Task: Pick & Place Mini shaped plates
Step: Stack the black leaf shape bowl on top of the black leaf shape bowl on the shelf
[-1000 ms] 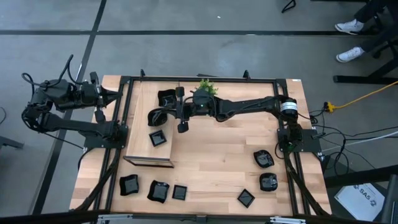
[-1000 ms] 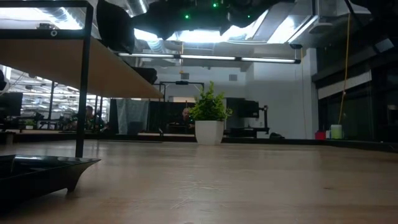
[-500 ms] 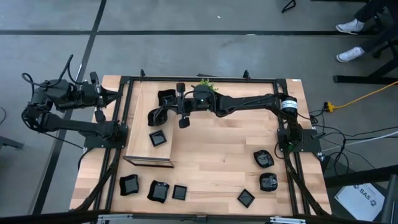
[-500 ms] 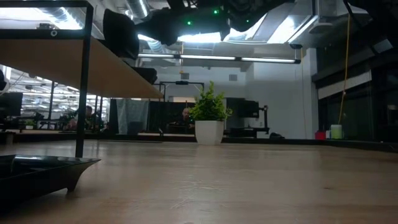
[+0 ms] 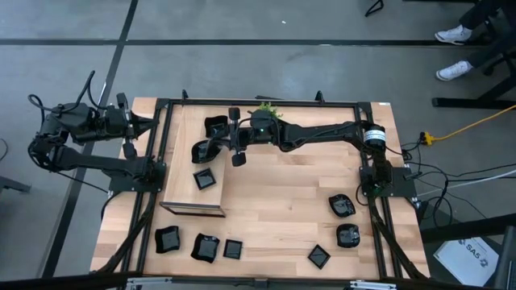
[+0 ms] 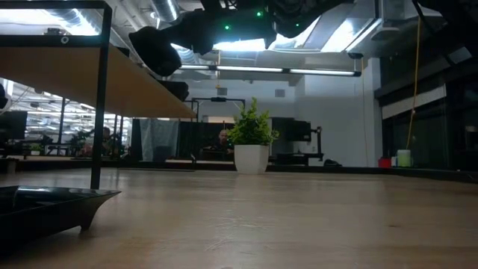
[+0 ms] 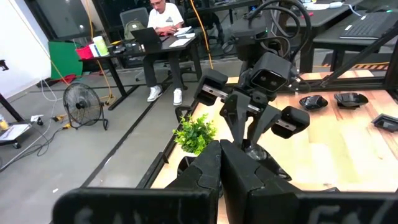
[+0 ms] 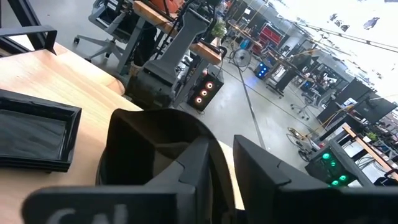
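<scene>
My right gripper (image 8: 227,163) reaches level over the raised wooden platform (image 5: 193,200) at the table's far left, its fingers apart. A rounded black mini plate (image 8: 146,140) sits just off its fingertips and shows in the low view as a plate tilted above the platform (image 6: 153,49). Two more plates (image 5: 216,126) (image 5: 205,179) lie on the platform. Several lie on the table along the near edge (image 5: 205,247) and at the right (image 5: 342,206). My left gripper (image 7: 217,165) is shut and holds nothing, raised off the table's left edge. My right gripper has the rounded plate's rim (image 8: 180,146) right against one of its spread fingers (image 8: 198,171), coming level from the table's right. Whether that finger touches the plate I cannot tell, because the finger itself covers the spot.
A small potted plant (image 5: 266,109) stands at the far edge just behind the right arm. A black frame (image 5: 161,161) runs around the table. Bare wood (image 5: 274,201) lies between the platform and the plates at the right. A person sits at a desk in the room beyond.
The rounded plate at my right gripper has sunk a little and tipped, its free side dropping toward the platform. My left arm has kept still.
</scene>
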